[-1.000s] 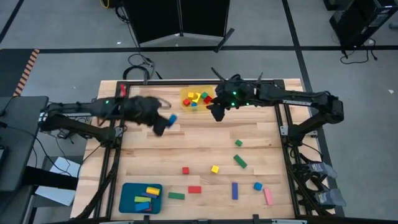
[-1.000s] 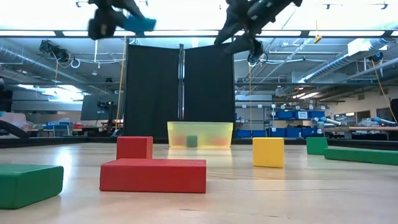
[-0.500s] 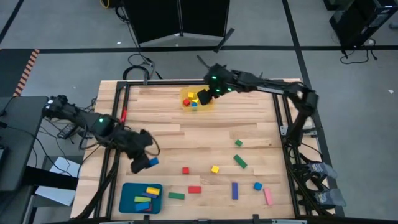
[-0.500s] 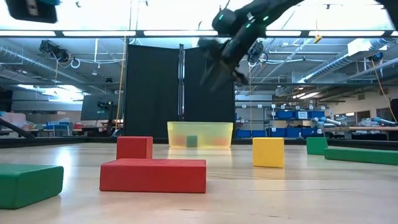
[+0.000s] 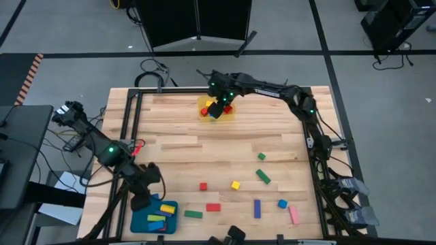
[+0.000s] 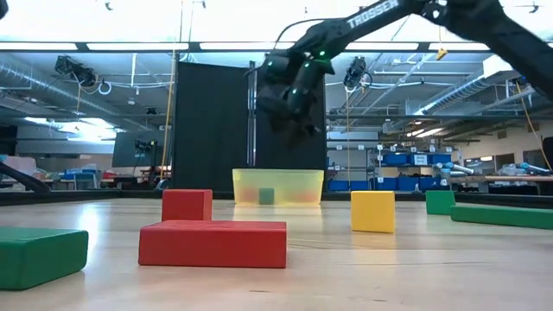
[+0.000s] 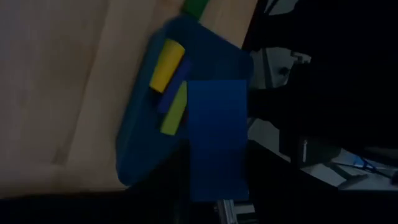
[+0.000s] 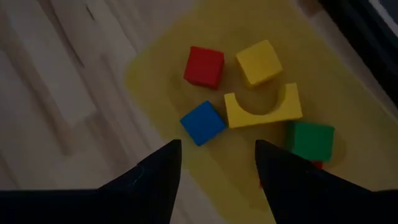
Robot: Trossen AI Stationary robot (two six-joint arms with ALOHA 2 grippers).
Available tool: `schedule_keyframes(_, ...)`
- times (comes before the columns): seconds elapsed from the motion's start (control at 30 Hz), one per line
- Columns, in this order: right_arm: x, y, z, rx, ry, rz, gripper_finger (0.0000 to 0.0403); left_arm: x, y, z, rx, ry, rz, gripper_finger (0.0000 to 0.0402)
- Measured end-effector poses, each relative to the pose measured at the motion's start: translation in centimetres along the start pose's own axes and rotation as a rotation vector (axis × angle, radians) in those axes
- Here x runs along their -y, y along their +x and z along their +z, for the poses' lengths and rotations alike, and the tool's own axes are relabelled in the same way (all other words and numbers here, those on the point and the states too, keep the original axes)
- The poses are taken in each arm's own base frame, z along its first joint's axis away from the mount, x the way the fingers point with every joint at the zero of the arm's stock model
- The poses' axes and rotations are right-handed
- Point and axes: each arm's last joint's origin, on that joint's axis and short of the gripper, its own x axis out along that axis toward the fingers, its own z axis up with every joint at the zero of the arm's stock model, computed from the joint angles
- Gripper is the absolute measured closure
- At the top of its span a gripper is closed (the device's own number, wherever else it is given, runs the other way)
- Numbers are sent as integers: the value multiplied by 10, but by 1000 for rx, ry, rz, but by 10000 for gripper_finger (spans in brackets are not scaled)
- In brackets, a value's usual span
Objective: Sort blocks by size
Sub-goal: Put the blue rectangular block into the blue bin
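My left gripper point(image 5: 142, 200) is shut on a blue block point(image 7: 214, 137) just above the far left corner of the teal tray point(image 5: 138, 219), which holds yellow, green and blue bars point(image 5: 161, 214). My right gripper point(image 5: 216, 109) hangs open and empty above the yellow tray point(image 5: 203, 103) at the far edge, and also shows in the low view point(image 6: 289, 91). In that tray lie a red cube point(image 8: 203, 66), a yellow cube point(image 8: 259, 61), a blue cube point(image 8: 203, 122), a yellow arch point(image 8: 264, 107) and a green block point(image 8: 310, 140). My left gripper pinches the blue block between its two fingers, with the block's broad face point(image 7: 214, 124) toward the wrist camera. The fingers point down. The block is lifted clear above the teal tray's edge. The fingers themselves are lost in the dark.
Loose blocks lie on the near half of the table: red cube point(image 5: 203, 186), yellow cube point(image 5: 235, 184), red bar point(image 5: 213, 207), green bars point(image 5: 193, 214) point(image 5: 263, 176), blue bar point(image 5: 257, 208), blue cube point(image 5: 282, 203), pink bar point(image 5: 293, 215). The table's middle is bare wood.
My left gripper has carried the blue block from the far middle of the table toward the near left corner and now hangs over the teal tray. My right gripper has gone toward the table's left, from beside the yellow tray to above it.
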Motion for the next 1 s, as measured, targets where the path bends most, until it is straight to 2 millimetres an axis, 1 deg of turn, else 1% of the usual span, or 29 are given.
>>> schedule_keyframes(0.17, 2, 19, 8, -65, -145, -11, 188, 3, 2, -7, -26, 10, -3, 274)
schedule_keyframes(0.33, 4, 35, 10, -103, -239, -6, 188, 6, 5, -14, -59, 11, 0, 274)
schedule_keyframes(0.5, 4, 34, 14, -66, -310, -22, 188, 9, 10, -21, -85, 11, 12, 274)
schedule_keyframes(0.63, 7, 34, 15, -63, -322, -25, 195, 10, 17, -24, -106, 24, 30, 274)
schedule_keyframes(0.93, 6, 34, 21, 0, -322, 5, 199, 16, 49, -22, -149, 94, 54, 274)
schedule_keyframes(1.0, 5, 39, 23, 18, -323, 6, 199, 17, 58, -21, -159, 108, 75, 273)
